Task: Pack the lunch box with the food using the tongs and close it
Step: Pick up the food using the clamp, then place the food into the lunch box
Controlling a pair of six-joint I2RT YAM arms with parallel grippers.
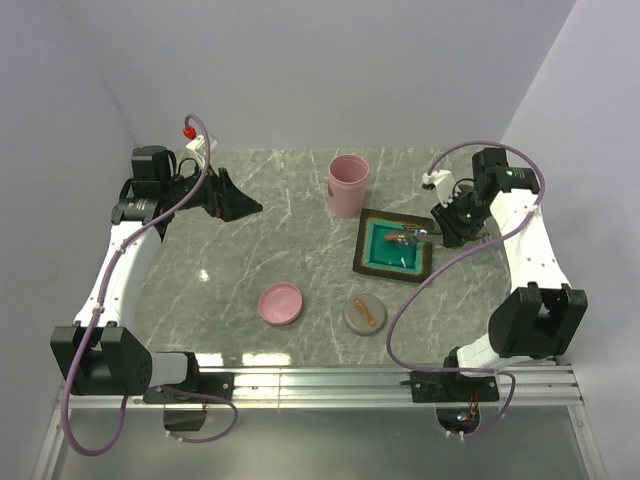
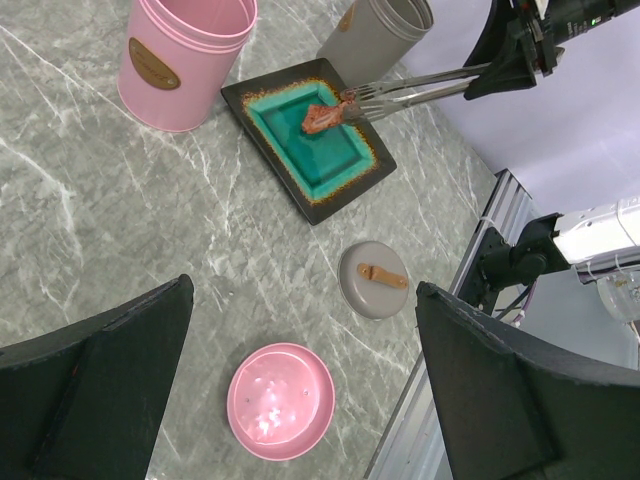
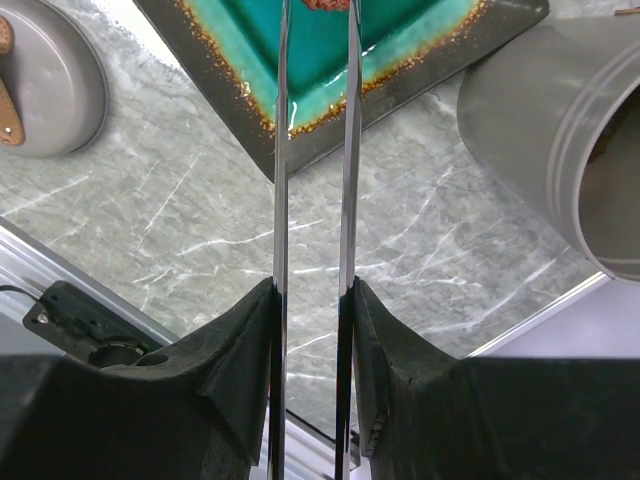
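Grey marble table (image 1: 250, 250) with plain white walls (image 1: 300, 70) around it, and 2 robot arms bolted at the near edge.

The right claw (image 3: 313, 290) is clamped on the tongs (image 2: 420, 90). Its 2 black fingers (image 3: 235, 360) press on the 2 thin silver arms from the outside. The arms keep a small gap between them. The tongs reach out from the claw to the black tray (image 2: 270, 150) with the teal inside.

1 piece of food (image 2: 322, 118), reddish brown and long, sits at the tips of the tongs, over the teal middle of the tray. It looks pinched between the tips. I cannot tell if it is lifted or lying on the tray.

A grey tub (image 2: 375, 35) stands just beside the tray, on the right arm's side, with its top open. A pink tub (image 2: 185, 60) stands near the far corner of the tray, also open, with an oval label on its side.

2 round lids lie flat on the table, nearer the arm bases. The grey lid (image 2: 373, 280) has a small brown handle (image 2: 383, 275) on top and lies near the tray's near corner. The pink lid (image 2: 280, 400) lies to its left, apart from it.

The left claw (image 2: 305, 290) hangs over the far left part of the table, well apart from the tray. Its fingers are spread wide and hold nothing.
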